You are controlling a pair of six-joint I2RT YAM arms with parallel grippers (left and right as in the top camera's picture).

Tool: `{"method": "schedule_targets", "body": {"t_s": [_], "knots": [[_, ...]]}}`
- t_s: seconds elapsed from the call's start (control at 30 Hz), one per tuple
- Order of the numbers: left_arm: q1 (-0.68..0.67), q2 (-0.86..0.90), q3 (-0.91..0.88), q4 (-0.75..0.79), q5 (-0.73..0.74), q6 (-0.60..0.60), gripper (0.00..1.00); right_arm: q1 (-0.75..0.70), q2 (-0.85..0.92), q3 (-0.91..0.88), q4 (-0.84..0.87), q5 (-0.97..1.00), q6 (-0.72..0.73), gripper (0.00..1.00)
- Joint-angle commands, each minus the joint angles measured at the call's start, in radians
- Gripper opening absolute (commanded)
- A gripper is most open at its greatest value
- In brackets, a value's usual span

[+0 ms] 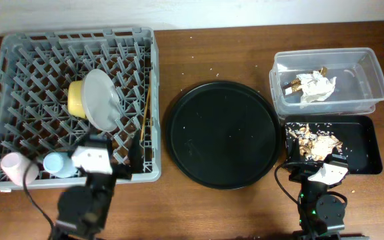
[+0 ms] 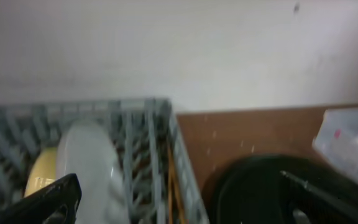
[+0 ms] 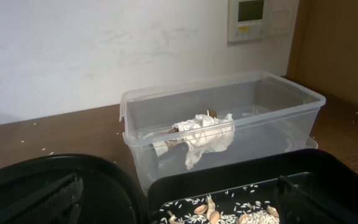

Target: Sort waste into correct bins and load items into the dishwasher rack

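Note:
The grey dishwasher rack (image 1: pixel 19 53) at the left holds the yellow bowl (image 1: pixel 77 97), the pale plate (image 1: pixel 99 99) on edge, the chopsticks (image 1: pixel 146 107), the pink cup (image 1: pixel 17 167) and the light-blue cup (image 1: pixel 57 163). The clear tub (image 1: pixel 365 67) at the back right holds the white napkin (image 1: pixel 317 87) and brown-gold wrapper (image 1: pixel 293 85). The black rectangular tray (image 1: pixel 365 143) holds food scraps (image 1: pixel 312 141) and rice. My left gripper (image 2: pixel 179 202) is open and empty at the rack's front right corner. My right gripper (image 3: pixel 179 199) is open and empty over the tray's near edge.
A large round black tray (image 1: pixel 222 133) lies in the middle of the brown table, with a few rice grains on it. A white wall runs behind the table.

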Motion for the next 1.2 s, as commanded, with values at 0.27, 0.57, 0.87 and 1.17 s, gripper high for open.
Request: {"method": "schedule_targets", "body": {"t_s": [0.27, 0.57, 0.87, 1.17], "knots": [[0.070, -0.314, -0.425, 0.192, 0.013, 0.020, 0.99, -0.006, -0.006, -0.009, -0.001, -0.002, 0.003, 0.98], [0.071, -0.414, -0.459, 0.091, -0.035, 0.019, 0.99, -0.006, -0.006, -0.009, -0.001, -0.002, 0.003, 0.98], [0.071, -0.413, -0.458, 0.093, -0.035, 0.019, 0.99, -0.006, -0.006, -0.009, -0.001, -0.001, 0.003, 0.99], [0.071, -0.413, -0.458, 0.093, -0.035, 0.019, 0.99, -0.006, -0.006, -0.009, -0.001, -0.002, 0.003, 0.98]]}}
